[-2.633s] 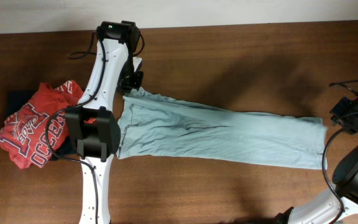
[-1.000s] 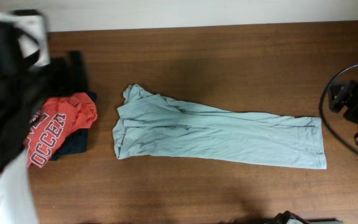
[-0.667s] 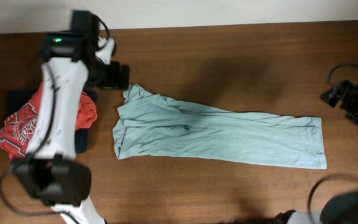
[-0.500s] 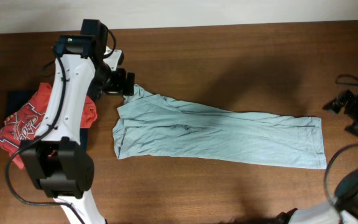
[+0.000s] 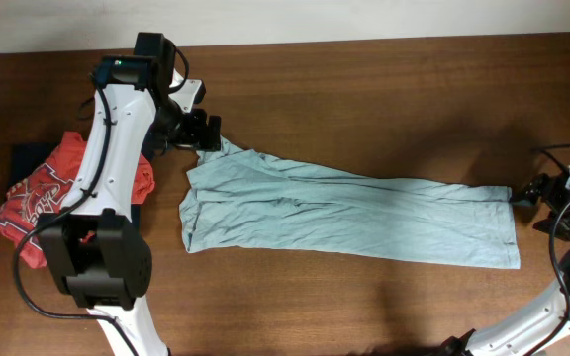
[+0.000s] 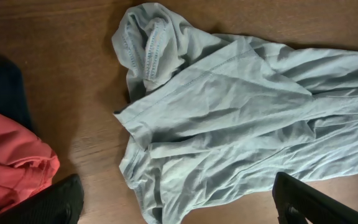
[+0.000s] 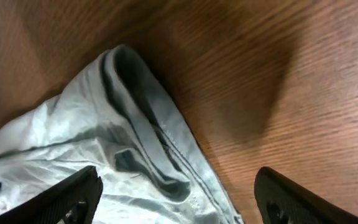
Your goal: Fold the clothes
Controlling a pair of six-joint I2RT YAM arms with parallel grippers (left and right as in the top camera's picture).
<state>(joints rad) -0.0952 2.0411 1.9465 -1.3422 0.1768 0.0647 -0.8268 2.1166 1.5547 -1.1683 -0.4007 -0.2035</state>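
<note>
The clothes are chiefly a pale grey-teal T-shirt [image 5: 354, 213], folded into a long strip across the table, its bunched sleeve end at the left. My left gripper [image 5: 206, 136] hovers open over that upper-left end. In the left wrist view its dark fingers [image 6: 48, 202] straddle the shirt [image 6: 229, 112] with nothing between them. My right gripper [image 5: 524, 193] stands open at the strip's upper-right corner. The right wrist view shows the hem corner [image 7: 135, 124] lying between the spread fingertips [image 7: 297, 199], not pinched.
A crumpled red printed shirt [image 5: 47, 198] lies on a dark navy garment [image 5: 28, 156] at the table's left side, and both also show in the left wrist view as red shirt [image 6: 11, 168] and navy cloth [image 6: 2, 87]. Brown wooden table [image 5: 364, 89].
My left arm has swung in from the left to the shirt's upper-left end. My right gripper has come down from the far right edge to the shirt's right corner.
</note>
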